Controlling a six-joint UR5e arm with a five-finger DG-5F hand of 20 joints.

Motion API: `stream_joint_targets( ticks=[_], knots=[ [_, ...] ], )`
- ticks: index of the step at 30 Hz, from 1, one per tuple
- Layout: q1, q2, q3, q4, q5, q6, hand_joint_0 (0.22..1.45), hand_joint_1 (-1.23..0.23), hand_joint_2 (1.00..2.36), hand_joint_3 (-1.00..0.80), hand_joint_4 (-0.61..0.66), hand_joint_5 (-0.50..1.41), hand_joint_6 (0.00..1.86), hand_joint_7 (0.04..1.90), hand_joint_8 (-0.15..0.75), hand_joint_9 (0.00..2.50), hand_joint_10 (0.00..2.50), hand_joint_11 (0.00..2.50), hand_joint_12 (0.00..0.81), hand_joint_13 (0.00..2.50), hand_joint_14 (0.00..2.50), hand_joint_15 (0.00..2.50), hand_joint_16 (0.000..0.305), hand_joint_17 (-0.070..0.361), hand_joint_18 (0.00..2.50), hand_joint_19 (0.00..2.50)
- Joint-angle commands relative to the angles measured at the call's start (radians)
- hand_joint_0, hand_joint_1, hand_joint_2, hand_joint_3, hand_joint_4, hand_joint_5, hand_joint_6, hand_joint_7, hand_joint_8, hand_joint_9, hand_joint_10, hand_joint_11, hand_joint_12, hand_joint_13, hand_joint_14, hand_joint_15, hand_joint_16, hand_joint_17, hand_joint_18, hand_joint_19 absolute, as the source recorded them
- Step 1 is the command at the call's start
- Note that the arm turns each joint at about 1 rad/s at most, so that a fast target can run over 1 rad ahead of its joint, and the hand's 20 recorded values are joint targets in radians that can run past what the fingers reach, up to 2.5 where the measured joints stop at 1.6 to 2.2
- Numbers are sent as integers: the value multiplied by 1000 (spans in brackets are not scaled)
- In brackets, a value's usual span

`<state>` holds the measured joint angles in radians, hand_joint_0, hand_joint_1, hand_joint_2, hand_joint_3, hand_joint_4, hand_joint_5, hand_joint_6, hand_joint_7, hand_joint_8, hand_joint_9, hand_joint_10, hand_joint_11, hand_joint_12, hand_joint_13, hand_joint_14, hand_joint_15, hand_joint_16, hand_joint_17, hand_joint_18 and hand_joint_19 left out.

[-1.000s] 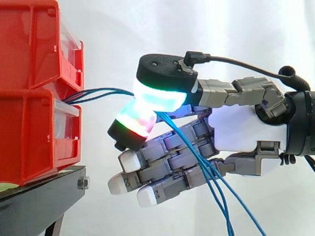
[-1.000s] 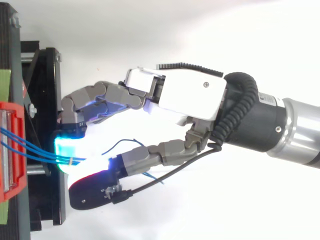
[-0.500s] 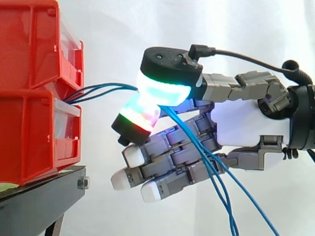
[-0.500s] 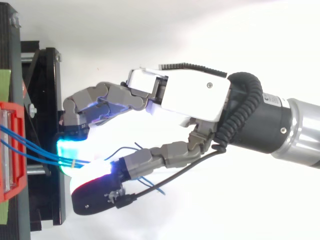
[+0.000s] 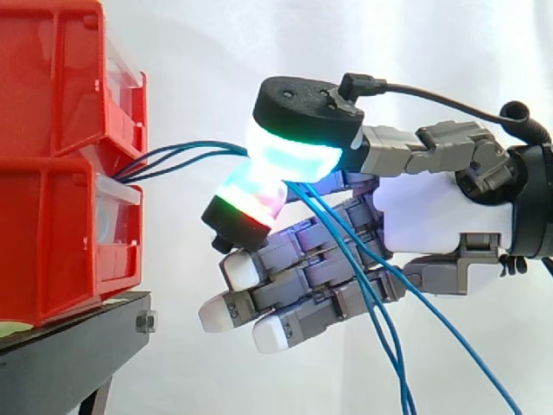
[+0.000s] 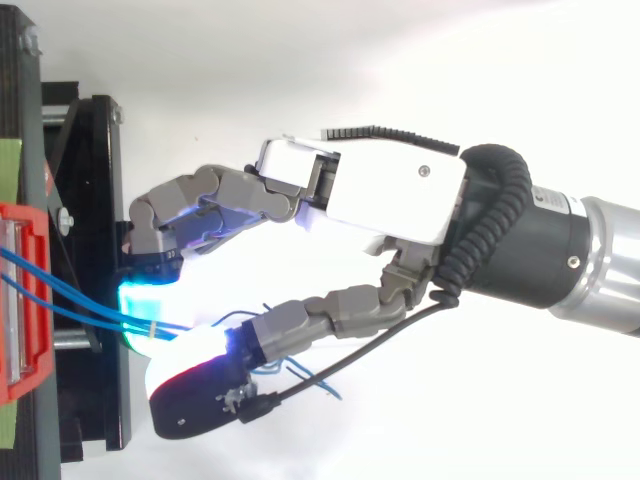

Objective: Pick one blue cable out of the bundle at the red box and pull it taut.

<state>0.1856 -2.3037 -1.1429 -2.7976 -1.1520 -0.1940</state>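
**Hand clamped on the blue cables just off the red bins**

In the side view we see the hand (image 5: 432,216) reaching in level from the right, with two of its glowing pads (image 5: 298,157) pressed together on the blue cables (image 5: 186,154). The upper pad shines cyan and green under a black cap. The lower one shows green, red and white bands, and it meets the upper pad from below. The pinch sits at the front of the hand, on the side nearest the red bins (image 5: 52,173).

More than one blue strand passes between the pads; we cannot tell whether one alone is gripped. From the pinch the strands run away from the fingertips to the gap between the upper and the lower bin. They bow gently upward along that span rather than lying straight. Behind the pinch they fall slanting across the palm side of the hand and drop below it. The remaining fingers curl under the pinch with unlit white tips, and the strands cross in front of them.

From above, the hand (image 6: 390,195) comes in from the right and the cables (image 6: 60,305) lead from its fingertips to the bins (image 6: 20,300). The black stand (image 6: 95,200) lies to the left of the fingertips. The white curtain (image 5: 216,52) hangs behind the hand.
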Motion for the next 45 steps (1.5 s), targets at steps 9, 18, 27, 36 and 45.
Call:
stream_joint_targets(
  ticks=[9,18,27,36,45],
  knots=[
    [0,0,0,0,2,1,713,-921,1009,-401,200,-207,883,1251,370,721,15,1030,430,555,5,180,57,129,663,289],
    [-2,0,0,-2,2,1,720,-924,1000,-500,231,-219,876,1192,364,692,16,1020,431,561,5,192,58,129,678,293],
    [-3,0,0,-7,-3,1,593,-868,1000,-500,255,-221,866,1161,369,680,14,1009,436,542,6,198,59,132,659,330],
    [-3,0,0,-7,-3,1,520,-719,1000,-500,268,-204,848,1142,396,697,12,985,454,542,5,209,62,141,659,346],
    [-3,0,0,-7,-3,1,566,-624,1000,-500,266,-191,832,1198,387,697,14,967,440,528,6,208,60,135,630,371]
  ],
)
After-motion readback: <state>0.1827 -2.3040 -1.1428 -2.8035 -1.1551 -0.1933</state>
